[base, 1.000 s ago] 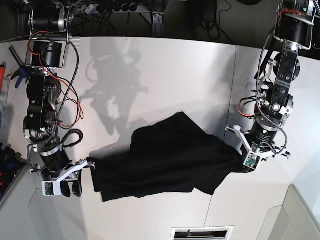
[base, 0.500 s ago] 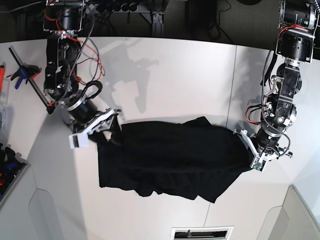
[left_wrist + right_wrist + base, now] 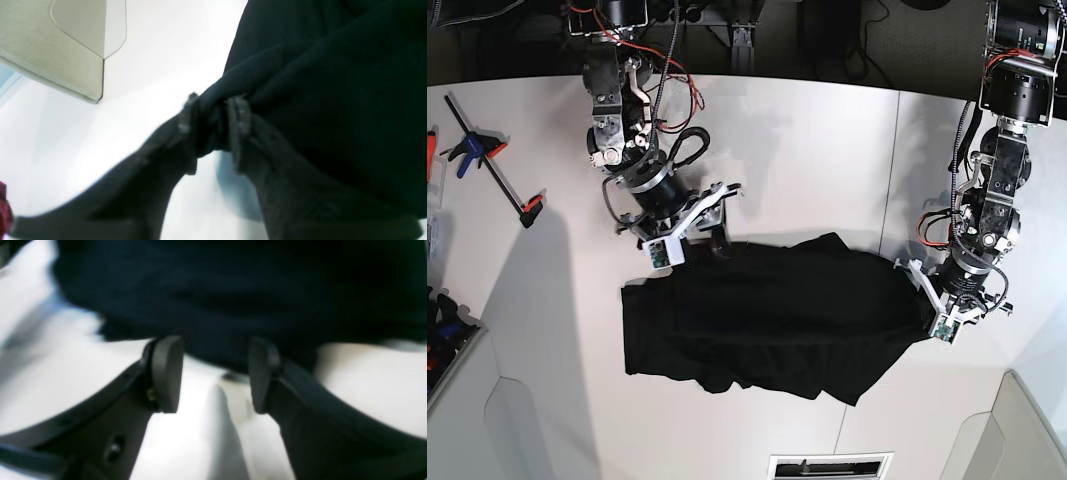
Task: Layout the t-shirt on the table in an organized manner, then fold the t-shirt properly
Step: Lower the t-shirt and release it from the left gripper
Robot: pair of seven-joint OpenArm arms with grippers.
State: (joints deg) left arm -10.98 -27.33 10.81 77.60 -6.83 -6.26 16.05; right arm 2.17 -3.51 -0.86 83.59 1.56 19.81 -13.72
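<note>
Since the earlier frames, the right gripper (image 3: 695, 226) has let go and swung up past the t-shirt's (image 3: 777, 315) far-left edge; its jaws stand wide apart and empty, the cloth just beyond its fingertips (image 3: 165, 373). Now the t-shirt lies spread out and wrinkled on the table (image 3: 807, 160). At the t-shirt's other end, the left gripper (image 3: 213, 130) has a bunched fold between narrowly parted jaws.

The table (image 3: 807, 150) lies bare from 10 to 2 o'clock of the t-shirt (image 3: 777, 315). A clamp (image 3: 487, 170) sits well apart at 10 o'clock.
</note>
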